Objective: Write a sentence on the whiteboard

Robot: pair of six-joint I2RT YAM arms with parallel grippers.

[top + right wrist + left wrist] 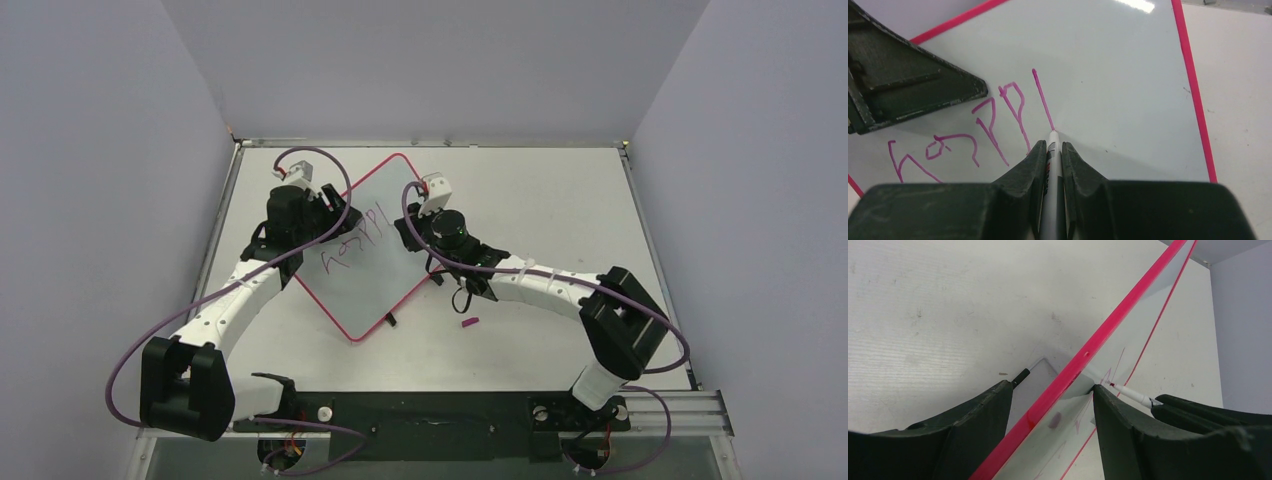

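Observation:
The whiteboard (pixel 372 280), white with a thin red-pink frame, is held up at a tilt, turned like a diamond over the table. The sentence (pixel 358 240) on it is purple-magenta and reads "happ" plus one stroke (pixel 990 122). My right gripper (pixel 1052 145) is shut on a white marker (pixel 1053 165) whose tip touches the board at the foot of the last stroke. My left gripper (pixel 1053 390) grips the board's upper-left edge, with one finger on each side of the red frame (pixel 1073 367). The marker (pixel 1130 393) also shows in the left wrist view. The left gripper (pixel 913 85) also shows in the right wrist view.
A small magenta marker cap (pixel 468 322) lies on the white tabletop right of the board's lower corner. A small black clip (pixel 390 320) sticks out from the board's lower right edge. Grey walls close in the table on three sides.

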